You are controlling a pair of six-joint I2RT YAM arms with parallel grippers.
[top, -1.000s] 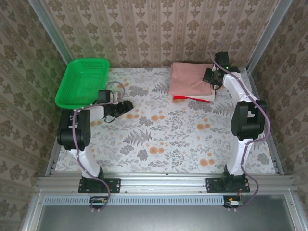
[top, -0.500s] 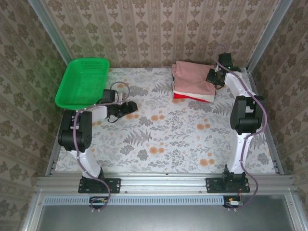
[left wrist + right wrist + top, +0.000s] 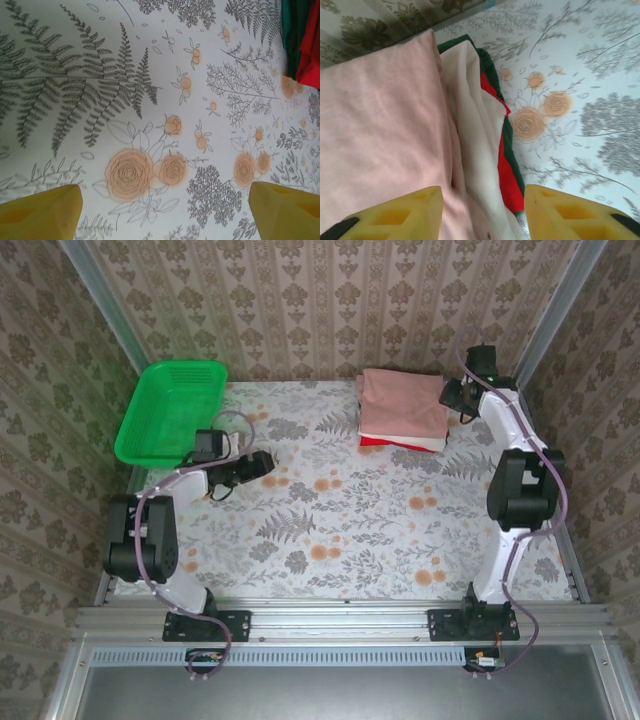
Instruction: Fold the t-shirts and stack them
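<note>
Right tool [image 3: 482, 210] half parted, empty, at right edge of folded dusty-pink cotton t-shirt [image 3: 380, 125] topping cream one [image 3: 470, 110] and red one [image 3: 507, 185] near far wall [image 3: 330, 310]; left tool [image 3: 165, 210] wide open, empty, over floral desk [image 3: 100, 75]

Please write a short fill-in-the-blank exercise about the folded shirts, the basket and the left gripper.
1. The topmost folded shirt is ____ in colour.
2. Directly under it lies a cream shirt, and under that a ____ one.
3. The basket at the far left is ____ in colour.
4. The left gripper hangs over the tablecloth with its jaws ____.
Missing words: pink; red; green; open.
</note>
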